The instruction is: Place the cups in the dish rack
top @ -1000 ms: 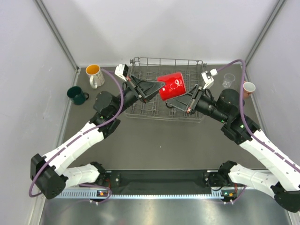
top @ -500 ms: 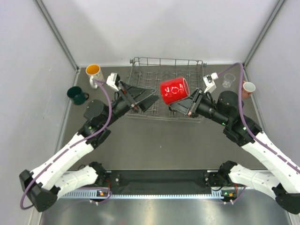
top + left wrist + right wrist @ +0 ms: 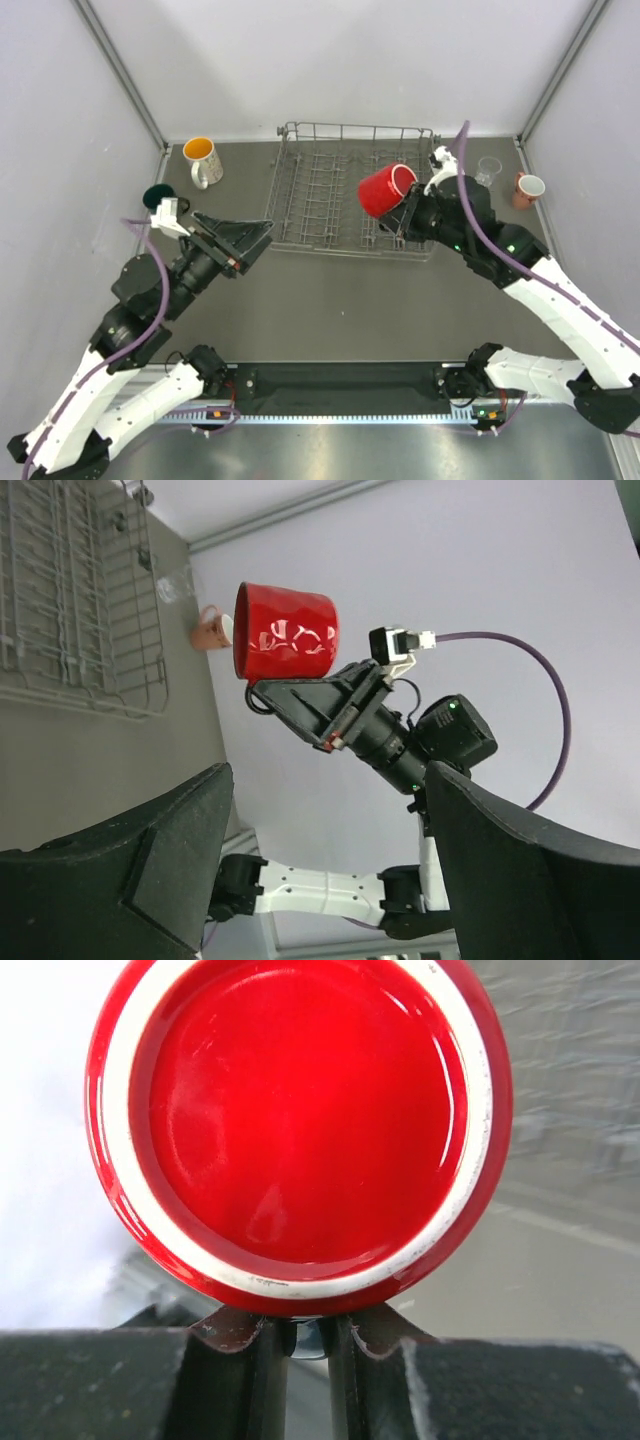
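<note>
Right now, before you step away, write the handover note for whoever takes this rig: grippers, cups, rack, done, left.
Left gripper: open, empty, over the table left of the dish rack.
Right gripper: shut on the red mug, held tilted in the air above the rack's right part.
On the table outside the rack: white speckled mug and dark green mug to its left; clear glass and salmon-pink mug to its right.
Done: no cup sits in the rack.
Left: set the red mug in, then load the other four.
</note>
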Tool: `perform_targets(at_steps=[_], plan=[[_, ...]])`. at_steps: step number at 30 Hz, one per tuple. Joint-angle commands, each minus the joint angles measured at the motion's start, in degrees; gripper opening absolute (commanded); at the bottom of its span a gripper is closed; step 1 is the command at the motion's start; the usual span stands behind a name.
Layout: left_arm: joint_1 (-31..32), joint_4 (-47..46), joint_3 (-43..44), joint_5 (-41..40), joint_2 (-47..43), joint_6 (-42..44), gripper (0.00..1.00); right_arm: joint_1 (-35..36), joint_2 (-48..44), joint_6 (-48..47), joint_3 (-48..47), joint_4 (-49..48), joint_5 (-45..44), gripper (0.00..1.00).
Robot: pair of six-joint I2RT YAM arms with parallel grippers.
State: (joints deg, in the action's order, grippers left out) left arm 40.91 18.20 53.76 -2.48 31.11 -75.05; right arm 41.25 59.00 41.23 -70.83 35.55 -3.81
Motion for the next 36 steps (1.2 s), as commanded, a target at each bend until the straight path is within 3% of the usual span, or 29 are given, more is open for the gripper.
perform_targets(at_steps=[1,6,18,36], plan=[[0.05,10.27,8.45,-3.16,1.22,11.37,0.82,0.32,3.64,-8.00,-5.11,-1.80,-13.64,0.00],[0.05,22.64,21.71,-0.25,5.53,24.39,0.82,-0.38,15.05,-15.91,-10.99,-4.43,-18.42,0.00],[0.05,33.22,29.82,-3.94,4.40,37.33,0.84,-12.50,39.49,-19.70,-21.01,-15.68,-15.79,0.00],[0.05,38.40,32.29,-10.17,4.22,42.35,0.85,-19.28,66.31,-21.20,-38.41,-23.51,-16.14,0.00]])
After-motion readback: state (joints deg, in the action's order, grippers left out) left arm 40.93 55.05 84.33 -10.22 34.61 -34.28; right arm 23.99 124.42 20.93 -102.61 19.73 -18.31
